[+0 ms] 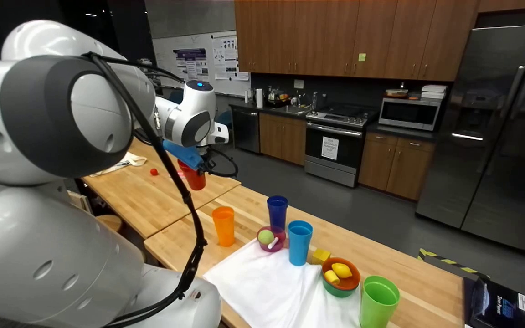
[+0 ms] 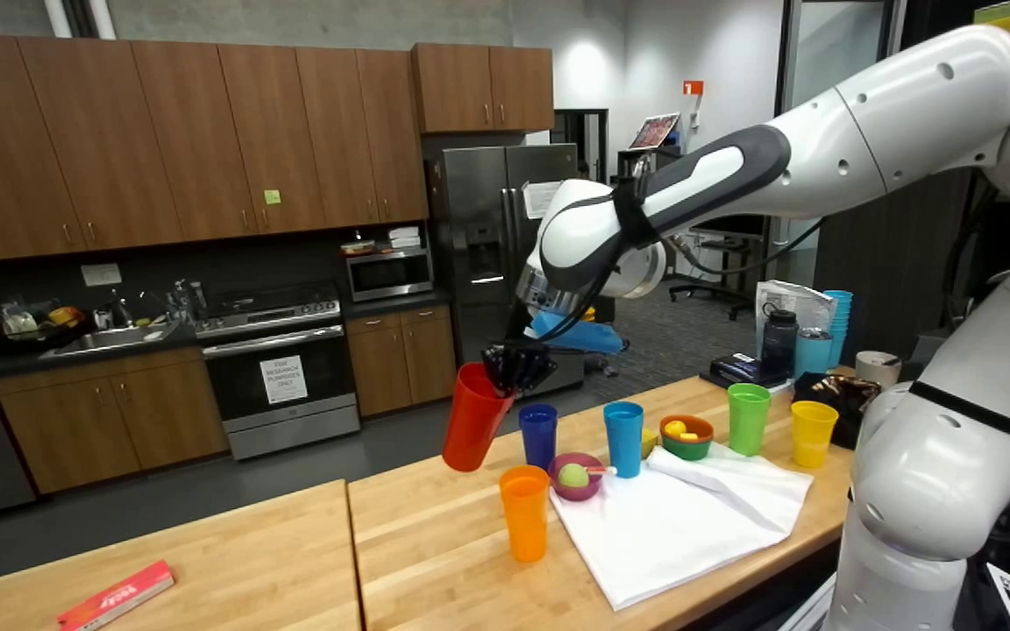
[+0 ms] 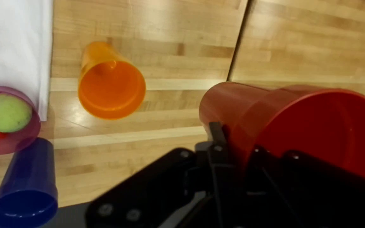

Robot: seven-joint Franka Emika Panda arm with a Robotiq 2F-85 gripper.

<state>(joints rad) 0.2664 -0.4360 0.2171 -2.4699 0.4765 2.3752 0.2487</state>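
My gripper (image 3: 234,147) is shut on the wall of a red cup (image 3: 230,101). One finger (image 3: 217,134) lies along the cup's outside; the other looks to be within its mouth, though darkness hides its tip. In an exterior view the red cup (image 2: 474,421) hangs tilted, base down and outward, by the table's far edge. Nearest to it stand an upright orange cup (image 2: 524,517) and a dark blue cup (image 2: 538,436). Beside them a purple bowl (image 2: 563,493) holds a green ball (image 2: 572,475) and a white-and-red item.
A light blue cup (image 2: 623,438), a bowl (image 2: 686,449) with yellow pieces, a green cup (image 2: 748,421) and a yellow cup (image 2: 812,434) stand around a white cloth (image 2: 680,543). A red box (image 2: 119,598) lies on the adjoining table. A small red ball (image 1: 154,171) lies there too.
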